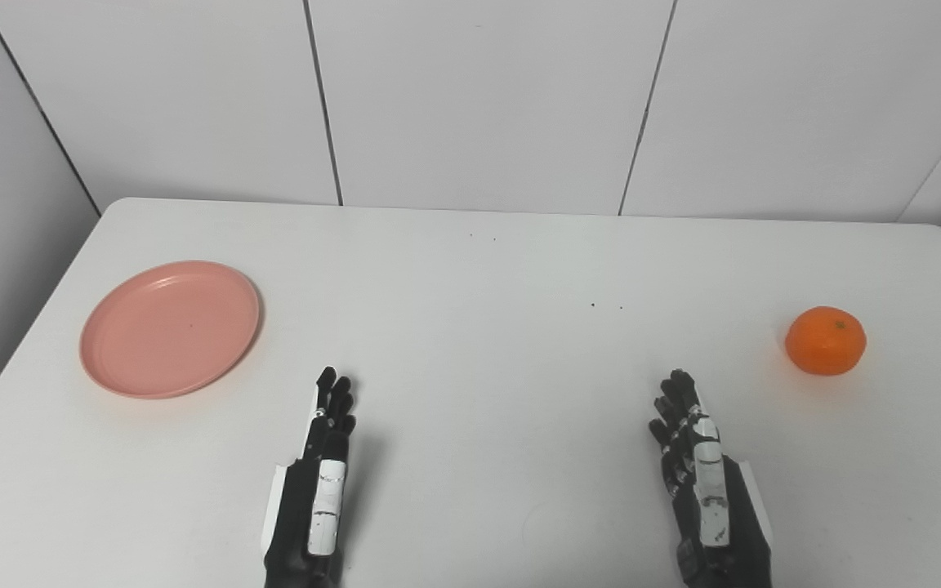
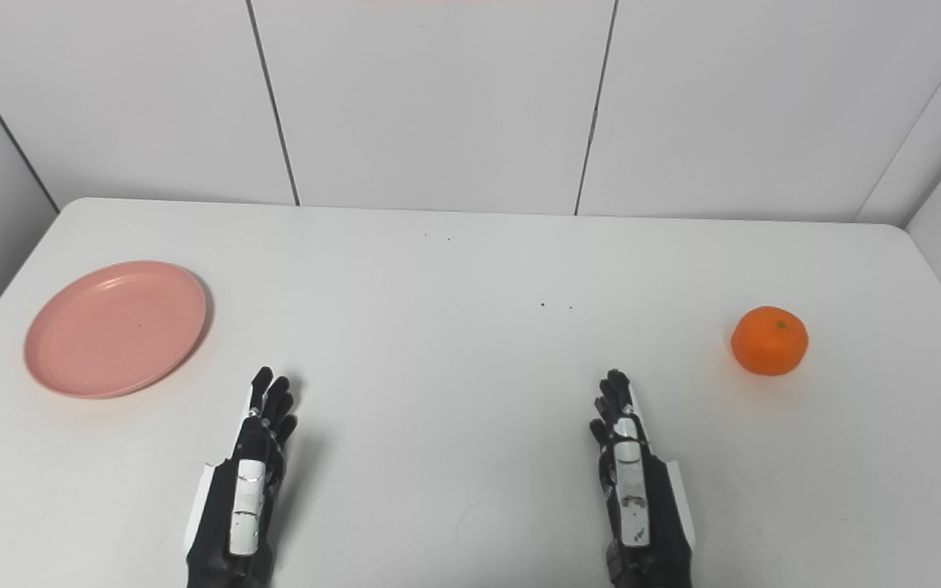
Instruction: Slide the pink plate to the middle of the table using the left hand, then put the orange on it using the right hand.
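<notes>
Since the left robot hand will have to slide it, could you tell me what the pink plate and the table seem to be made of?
The pink plate looks like matte plastic or melamine: uniform colour, soft sheen, moulded raised rim. The table looks like a smooth white laminate or coated board, with faint diffuse reflections; the look leaves its core open.

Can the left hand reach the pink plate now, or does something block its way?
Probably yes: only bare table lies between the left hand and the pink plate.
</notes>
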`<state>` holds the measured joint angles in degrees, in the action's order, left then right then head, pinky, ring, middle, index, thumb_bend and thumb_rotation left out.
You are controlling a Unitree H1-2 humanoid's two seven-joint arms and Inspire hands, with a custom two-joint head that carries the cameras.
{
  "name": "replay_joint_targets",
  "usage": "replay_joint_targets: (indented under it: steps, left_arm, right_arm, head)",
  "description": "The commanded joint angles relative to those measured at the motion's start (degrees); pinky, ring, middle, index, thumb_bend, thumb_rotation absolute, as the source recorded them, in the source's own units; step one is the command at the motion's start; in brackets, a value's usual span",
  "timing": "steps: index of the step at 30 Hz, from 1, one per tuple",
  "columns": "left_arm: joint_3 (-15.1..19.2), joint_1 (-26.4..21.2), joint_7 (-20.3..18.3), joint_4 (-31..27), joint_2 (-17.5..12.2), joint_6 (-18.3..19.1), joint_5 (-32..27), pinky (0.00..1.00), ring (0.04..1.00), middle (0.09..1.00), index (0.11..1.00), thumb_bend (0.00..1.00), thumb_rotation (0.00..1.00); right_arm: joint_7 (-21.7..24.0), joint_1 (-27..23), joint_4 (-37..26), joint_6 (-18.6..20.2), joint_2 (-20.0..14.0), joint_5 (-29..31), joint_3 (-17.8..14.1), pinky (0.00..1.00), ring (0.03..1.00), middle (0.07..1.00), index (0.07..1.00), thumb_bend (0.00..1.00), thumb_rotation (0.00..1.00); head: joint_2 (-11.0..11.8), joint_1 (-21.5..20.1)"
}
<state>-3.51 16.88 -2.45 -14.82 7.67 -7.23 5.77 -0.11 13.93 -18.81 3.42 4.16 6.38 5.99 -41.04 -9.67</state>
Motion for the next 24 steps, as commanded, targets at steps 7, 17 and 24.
replay_joint_targets:
  steps: [7, 17, 24]
  left_arm:
    - [0.8, 9.4, -0.1, 0.8, -3.8, 0.4, 0.9, 1.0, 0.996, 0.999, 1.0, 0.72, 1.0]
    - [0.6, 9.3, 0.0, 0.6, -3.7, 0.9, 1.5, 1.0, 0.995, 0.998, 1.0, 0.71, 1.0]
    - [0.6, 9.1, 0.1, 0.7, -3.5, 0.8, 1.6, 1.0, 0.996, 1.0, 1.0, 0.68, 1.0]
  right_arm:
    - [0.3, 6.9, -1.6, 1.2, 0.4, 1.2, 0.6, 1.0, 1.0, 0.989, 0.988, 0.8, 1.0]
    - [0.3, 6.8, -1.2, 1.0, 0.2, 1.0, 0.6, 1.0, 1.0, 0.993, 0.989, 0.79, 1.0]
    - [0.4, 6.7, -1.0, 1.0, 0.1, 0.9, 0.5, 1.0, 1.0, 0.995, 0.989, 0.79, 1.0]
  head:
    - [0.0, 0.1]
    - [0.0, 0.1]
    - [0.1, 0.2]
